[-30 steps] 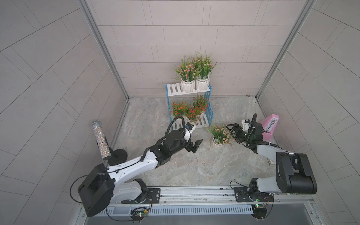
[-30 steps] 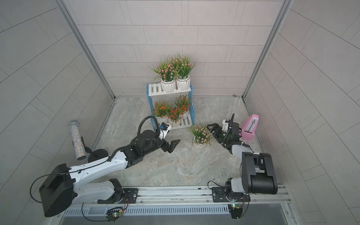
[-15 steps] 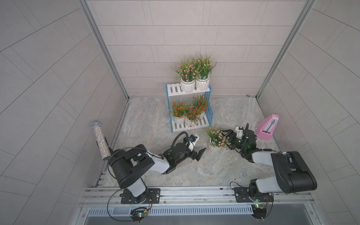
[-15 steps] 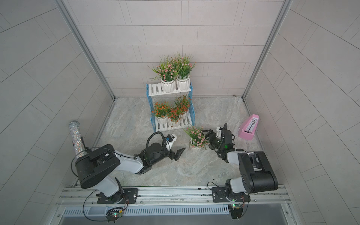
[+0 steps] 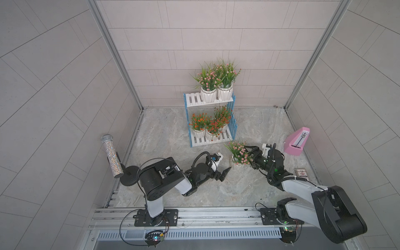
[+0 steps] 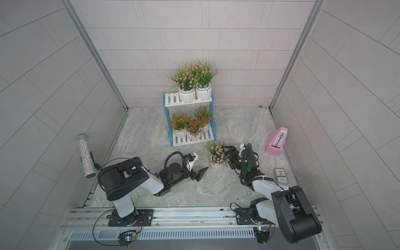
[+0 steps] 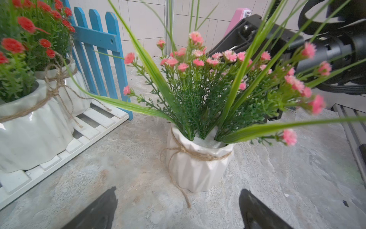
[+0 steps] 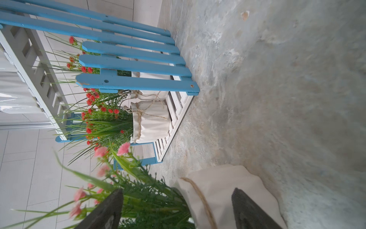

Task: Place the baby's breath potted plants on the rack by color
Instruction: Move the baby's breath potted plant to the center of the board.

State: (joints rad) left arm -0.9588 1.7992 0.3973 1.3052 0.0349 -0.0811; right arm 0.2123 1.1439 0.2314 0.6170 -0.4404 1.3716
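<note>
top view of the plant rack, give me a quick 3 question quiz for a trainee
1. Count: how many red-orange plants stand on the lower shelf of the rack?
2. Pick one: the pink plant that is off the rack is
A. lying tipped over
B. upright on the table, beside the rack's lower shelf
C. at the far wall
3. True or false: the left gripper is open and not touching that pink plant.

Key: 1. three; 2. B; 3. true
</note>
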